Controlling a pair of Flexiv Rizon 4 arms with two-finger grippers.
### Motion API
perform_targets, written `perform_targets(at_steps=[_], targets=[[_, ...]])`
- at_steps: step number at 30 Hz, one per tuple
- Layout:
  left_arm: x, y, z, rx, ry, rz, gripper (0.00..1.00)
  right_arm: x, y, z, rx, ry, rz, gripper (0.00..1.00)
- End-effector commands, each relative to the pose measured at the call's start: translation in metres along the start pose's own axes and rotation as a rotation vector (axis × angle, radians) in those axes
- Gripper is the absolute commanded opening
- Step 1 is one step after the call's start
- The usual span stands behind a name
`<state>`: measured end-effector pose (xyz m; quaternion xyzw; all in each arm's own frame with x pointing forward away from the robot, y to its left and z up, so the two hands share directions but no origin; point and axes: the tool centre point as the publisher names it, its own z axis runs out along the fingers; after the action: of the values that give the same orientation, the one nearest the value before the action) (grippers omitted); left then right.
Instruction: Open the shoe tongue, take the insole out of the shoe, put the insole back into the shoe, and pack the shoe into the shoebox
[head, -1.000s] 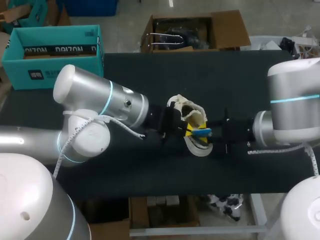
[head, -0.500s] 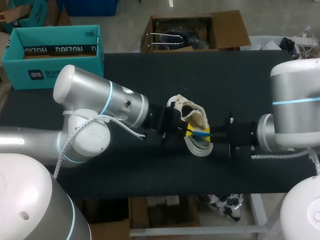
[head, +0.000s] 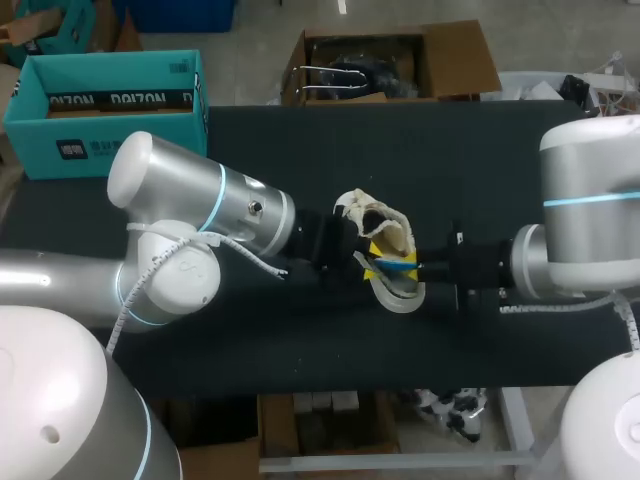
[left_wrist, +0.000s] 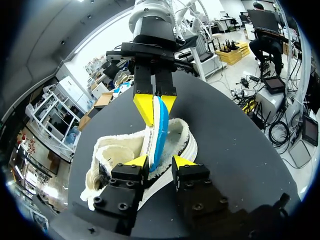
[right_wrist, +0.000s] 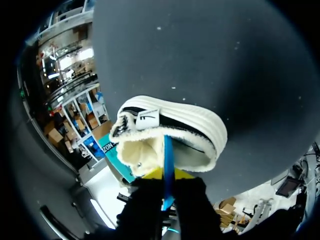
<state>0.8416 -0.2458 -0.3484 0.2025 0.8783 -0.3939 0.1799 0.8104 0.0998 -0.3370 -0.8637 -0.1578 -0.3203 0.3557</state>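
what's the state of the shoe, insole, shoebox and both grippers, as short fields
shoe: white, fleece-lined, in the middle of the black table
insole: blue, standing on edge, partly inside the shoe
right gripper: shut on the insole's raised end
left gripper: at the shoe's left side, grip unclear
shoebox: teal, open, far left, shoe not in it

The insole (left_wrist: 158, 127) in right pincer (left_wrist: 155, 103) blocks shoe (left_wrist: 112, 150) mouth.
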Motion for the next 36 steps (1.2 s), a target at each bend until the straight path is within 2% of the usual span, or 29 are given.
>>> perform_targets(at_steps=[1,2,6,14,15,16,17,18,20,24,27,29,30,32,36], targets=[[-0.002,-0.003,0.009,-0.002,-0.013,-0.002,0.05,0.0,-0.004,0.002,-0.008,0.005,-0.007,0.0],[-0.003,-0.003,0.009,0.0,-0.016,-0.001,0.0,0.001,-0.005,0.001,-0.012,0.005,-0.011,0.0],[-0.005,-0.005,0.011,0.001,-0.024,-0.001,0.0,0.001,-0.004,0.003,-0.02,0.003,-0.015,0.0],[-0.009,0.004,0.018,-0.024,-0.026,-0.034,0.01,0.004,0.016,0.02,-0.024,-0.018,0.017,0.0],[-0.01,0.005,0.017,-0.023,-0.025,-0.04,0.06,0.004,0.017,0.022,-0.023,-0.02,0.02,0.0],[-0.01,0.006,0.017,-0.022,-0.025,-0.045,0.18,0.005,0.018,0.023,-0.024,-0.022,0.022,0.0],[-0.01,0.007,0.016,-0.022,-0.025,-0.047,0.25,0.006,0.019,0.024,-0.031,-0.025,0.026,0.0],[-0.01,0.007,0.016,-0.021,-0.025,-0.05,0.27,0.006,0.02,0.025,-0.036,-0.025,0.028,0.0],[-0.009,0.006,0.012,-0.011,-0.025,-0.055,0.38,0.006,0.021,0.026,-0.036,-0.026,0.028,0.0],[-0.009,0.001,0.005,0.008,-0.032,-0.052,0.45,0.007,0.022,0.028,-0.05,-0.029,0.029,0.0],[-0.008,-0.002,0.003,0.015,-0.033,-0.049,0.41,0.006,0.024,0.028,-0.068,-0.031,0.038,0.0],[-0.007,-0.004,0.003,0.016,-0.034,-0.044,0.32,0.005,0.027,0.028,-0.062,-0.031,0.042,0.0],[-0.006,-0.005,0.003,0.015,-0.033,-0.043,0.25,0.004,0.027,0.028,-0.061,-0.03,0.043,0.0],[-0.006,-0.006,0.006,0.01,-0.03,-0.039,0.0,0.003,0.026,0.026,-0.061,-0.029,0.046,0.0],[-0.005,-0.006,0.009,0.006,-0.026,-0.036,0.0,0.001,0.023,0.021,-0.061,-0.027,0.048,0.0]])
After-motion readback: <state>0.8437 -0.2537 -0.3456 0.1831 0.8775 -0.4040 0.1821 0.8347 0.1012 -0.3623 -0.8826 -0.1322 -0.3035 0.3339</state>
